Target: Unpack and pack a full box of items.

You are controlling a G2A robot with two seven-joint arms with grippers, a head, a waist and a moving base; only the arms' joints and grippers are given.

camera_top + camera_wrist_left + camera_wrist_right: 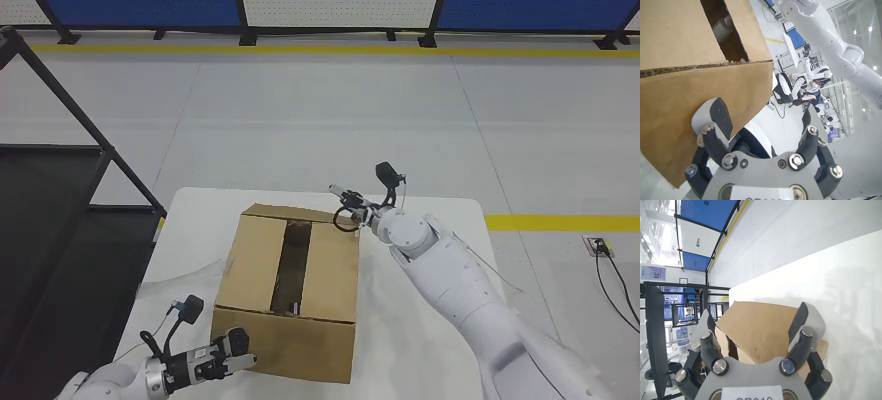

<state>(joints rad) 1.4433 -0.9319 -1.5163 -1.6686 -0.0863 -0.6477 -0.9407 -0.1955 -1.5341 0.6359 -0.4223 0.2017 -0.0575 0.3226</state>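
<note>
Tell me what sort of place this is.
Probably a robotics lab or test hall: a yellow line painted on the pale floor, blue-and-white partition panels fencing the area, and other white robots in the background. The cardboard box sits on a white table.

A robotics lab: blue partition panels [140,10], a yellow floor line [300,48], other white robots [820,70] beyond.

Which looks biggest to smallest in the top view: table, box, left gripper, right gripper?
1. table
2. box
3. left gripper
4. right gripper
</note>
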